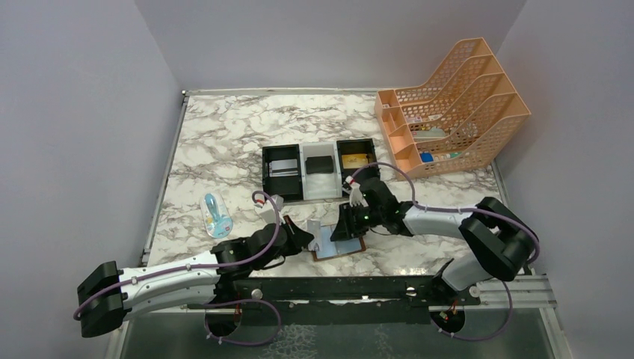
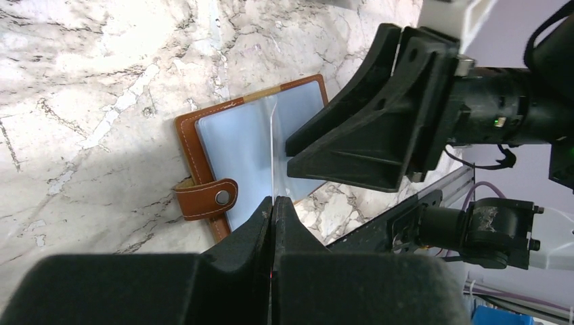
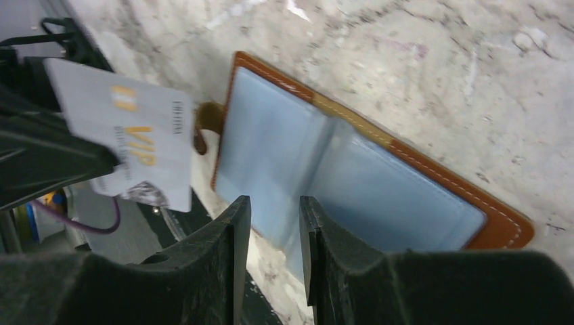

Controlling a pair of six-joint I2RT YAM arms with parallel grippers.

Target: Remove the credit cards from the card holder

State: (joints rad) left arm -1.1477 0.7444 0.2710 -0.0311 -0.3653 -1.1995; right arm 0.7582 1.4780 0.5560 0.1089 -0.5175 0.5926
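Leftmost, a blue item lies on the table. Next, the left gripper is clenched on the edge of a pale VIP card, held over the wallet's tab side. The wallet lies open, blue pockets up, near the front table edge. The right gripper hovers just above it, fingers parted, grasping nothing. Behind, a tray holds a grey card, black block and gold card, one per compartment

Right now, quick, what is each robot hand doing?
Left gripper: closed, holding a credit card.
Right gripper: open, holding nothing.
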